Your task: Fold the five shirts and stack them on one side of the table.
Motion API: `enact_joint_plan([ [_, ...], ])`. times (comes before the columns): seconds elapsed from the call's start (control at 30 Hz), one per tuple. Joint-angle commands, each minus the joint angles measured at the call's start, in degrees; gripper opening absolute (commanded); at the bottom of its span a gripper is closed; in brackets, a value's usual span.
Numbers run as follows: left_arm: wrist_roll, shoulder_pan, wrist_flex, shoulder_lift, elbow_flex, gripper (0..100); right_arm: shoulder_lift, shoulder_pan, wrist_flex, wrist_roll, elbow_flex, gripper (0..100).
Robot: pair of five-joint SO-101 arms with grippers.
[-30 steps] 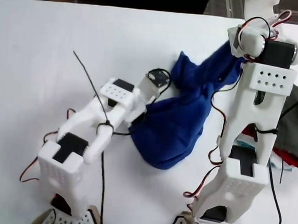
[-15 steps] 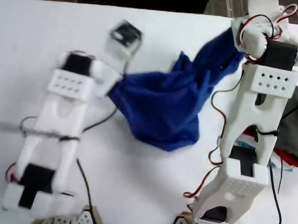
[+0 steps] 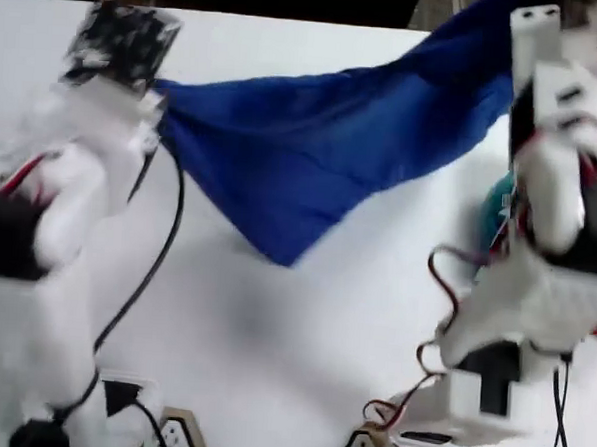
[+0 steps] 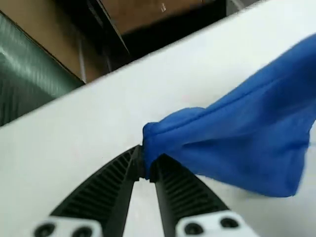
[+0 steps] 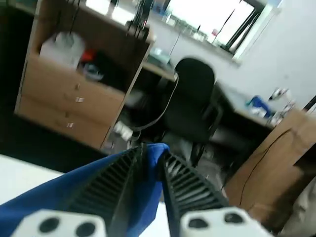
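A blue shirt (image 3: 322,155) hangs stretched above the white table (image 3: 272,342) between both arms, sagging to a point near the middle. My left gripper (image 4: 146,170) is shut on one bunched corner of the blue shirt (image 4: 247,143), at the table's far left (image 3: 155,101). My right gripper (image 5: 150,163) is shut on the opposite corner of the blue shirt (image 5: 59,207), raised high at the far right (image 3: 509,34). More clothes (image 3: 500,209) lie partly hidden behind the right arm.
The table's far edge (image 4: 123,74) runs close behind the left gripper. Red and black cables (image 3: 446,281) hang off the arms. A desk, drawers (image 5: 69,103) and a black chair (image 5: 192,98) stand in the room beyond.
Both arms lifted and pulled apart, the left one toward the far left and the right one up. The blue shirt went from a crumpled heap to a stretched sheet off the table.
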Motion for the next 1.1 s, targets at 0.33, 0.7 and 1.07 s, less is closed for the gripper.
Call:
enact_joint_plan([
  [0.33,0.0,-1.7,0.2,-20.3,-2.0,3,-18.9,-9.0,6.5,0.0,-1.4,2.2],
  [0.7,-4.2,-12.1,0.4,-24.5,-2.0,3,-20.6,-12.7,8.9,-6.1,1.1,2.1],
  [1.07,-4.0,-12.1,-2.2,-24.7,4.8,3,-21.1,-12.7,2.9,-6.0,13.1,2.1],
])
